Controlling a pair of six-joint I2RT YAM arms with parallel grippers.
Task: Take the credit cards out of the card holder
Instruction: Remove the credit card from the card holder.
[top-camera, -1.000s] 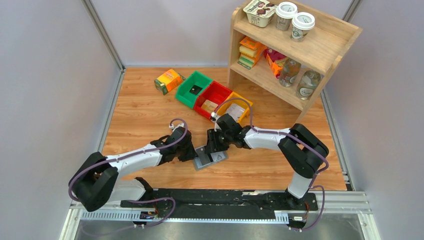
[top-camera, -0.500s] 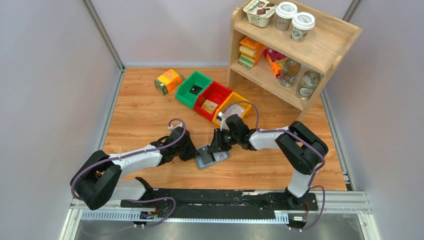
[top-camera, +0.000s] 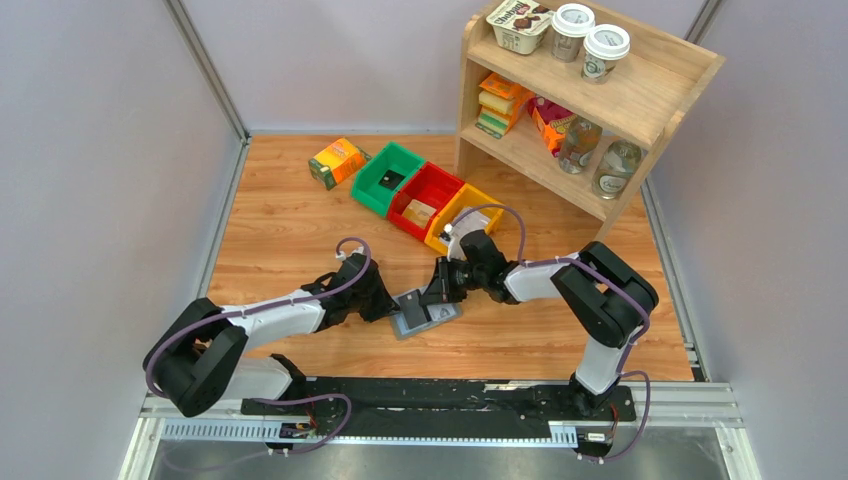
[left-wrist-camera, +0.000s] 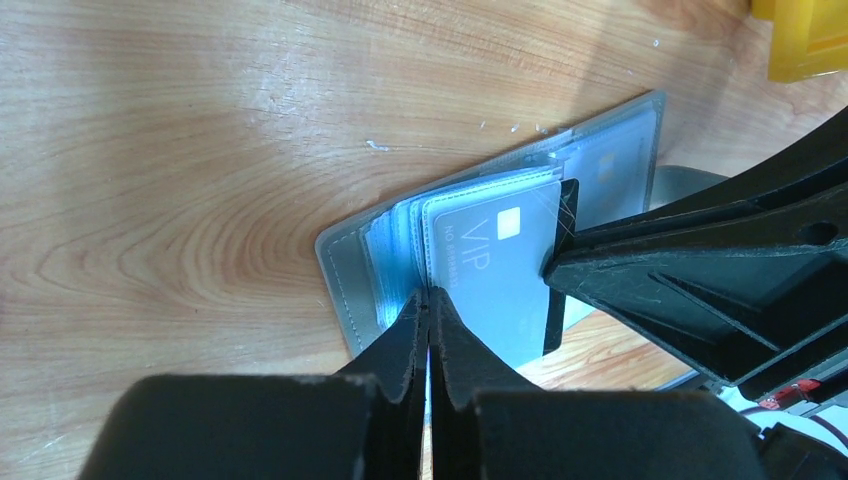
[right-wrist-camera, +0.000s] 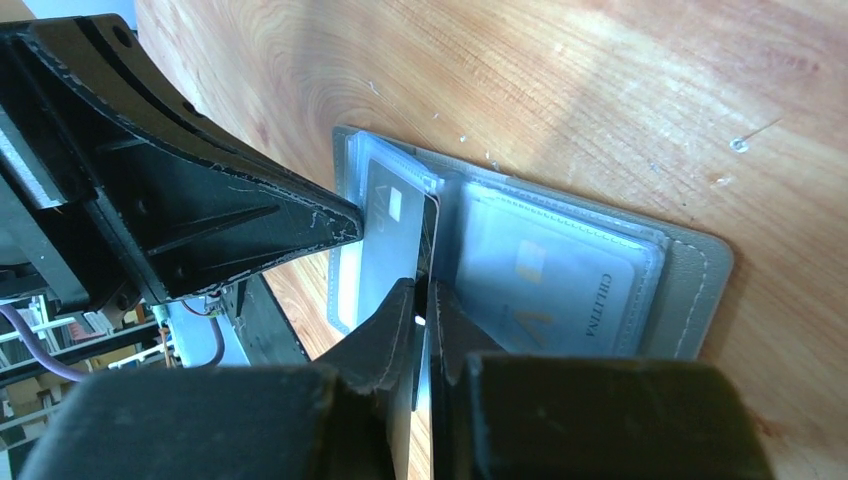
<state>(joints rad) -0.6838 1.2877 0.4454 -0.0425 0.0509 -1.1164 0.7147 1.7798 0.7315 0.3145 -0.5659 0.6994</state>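
Note:
The grey card holder (top-camera: 421, 313) lies open on the wooden table between both arms. It shows in the left wrist view (left-wrist-camera: 345, 275) and the right wrist view (right-wrist-camera: 690, 280), with cards in clear pockets: a grey VIP card (left-wrist-camera: 490, 270) and a pale card (right-wrist-camera: 560, 280). My left gripper (left-wrist-camera: 428, 296) is shut on the edge of a clear pocket leaf of the holder. My right gripper (right-wrist-camera: 424, 290) is shut on a black card (right-wrist-camera: 388, 235) that sticks partly out of a pocket. The black card's edge (left-wrist-camera: 553, 322) shows beside the right finger (left-wrist-camera: 640, 260).
Green (top-camera: 388, 178), red (top-camera: 426, 197) and yellow (top-camera: 467, 213) bins stand in a row behind the holder. An orange-green carton (top-camera: 338, 161) lies at the back left. A wooden shelf (top-camera: 590, 100) with cups, bottles and packets stands at the back right.
My right gripper has closed on the black card. The left gripper stays on the holder.

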